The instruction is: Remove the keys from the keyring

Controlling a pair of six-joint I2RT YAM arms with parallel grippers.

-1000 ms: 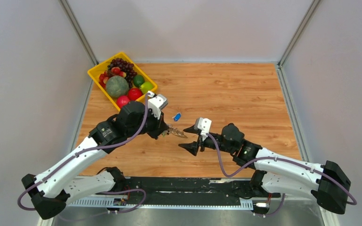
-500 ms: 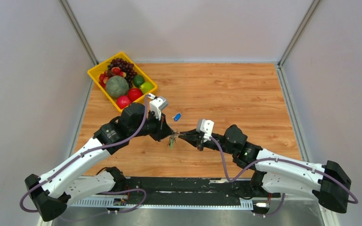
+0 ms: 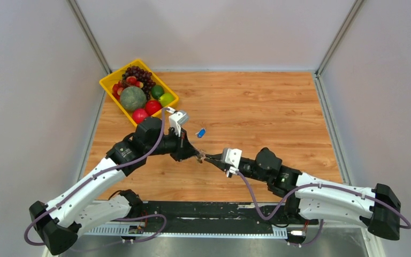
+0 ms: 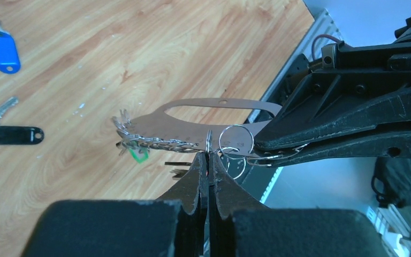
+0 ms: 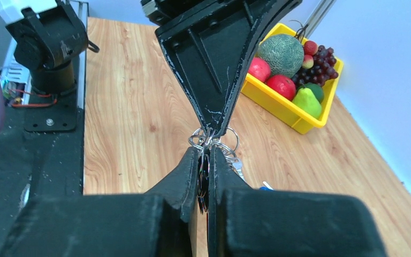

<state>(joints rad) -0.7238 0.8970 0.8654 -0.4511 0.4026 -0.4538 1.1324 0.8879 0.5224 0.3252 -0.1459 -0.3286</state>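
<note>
- My left gripper (image 4: 208, 160) has its jaws pressed together on the wire of the keyring (image 4: 220, 143), up in the air above the table (image 3: 257, 107).
- My right gripper (image 5: 204, 160) meets it tip to tip, jaws clamped on part of the bunch of keys (image 4: 158, 142).
- To do this well, I judge the left pinch must be firm while the right draws one key slowly along the wire toward its split, without twisting.
- The green tag (image 4: 137, 155) and small extra rings crowd the wire and could snag.
- On the table lie a blue tag (image 4: 4, 51) and a black tag (image 4: 17, 135), each with a key, well apart from the bunch.
- Farthest off, a yellow tray (image 3: 108, 91) of fruit stands clear of the work.
</note>
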